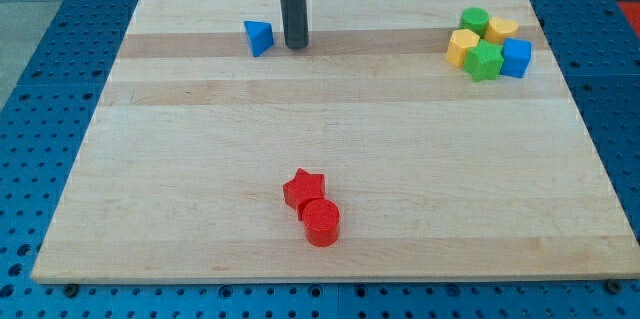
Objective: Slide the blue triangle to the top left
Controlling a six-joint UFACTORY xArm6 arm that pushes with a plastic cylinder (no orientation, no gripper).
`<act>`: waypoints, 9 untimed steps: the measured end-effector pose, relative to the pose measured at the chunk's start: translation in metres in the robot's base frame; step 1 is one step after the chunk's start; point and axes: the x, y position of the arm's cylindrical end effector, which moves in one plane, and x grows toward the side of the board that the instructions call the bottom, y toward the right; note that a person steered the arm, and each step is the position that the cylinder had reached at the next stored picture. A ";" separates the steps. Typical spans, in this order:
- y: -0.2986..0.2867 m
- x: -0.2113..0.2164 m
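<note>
The blue triangle [259,37] lies on the wooden board [200,159] near the view's top, left of centre. My tip [296,45] rests on the board just to the right of the blue triangle, a small gap apart from it. The dark rod rises straight up out of the view's top.
A cluster at the view's top right holds a green cylinder [474,21], a yellow heart [502,29], a yellow hexagon block [463,47], a green star [486,60] and a blue cube [516,57]. A red star [303,189] and a red cylinder [321,223] touch near the bottom centre.
</note>
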 end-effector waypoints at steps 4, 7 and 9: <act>-0.067 -0.012; -0.121 -0.021; -0.151 -0.027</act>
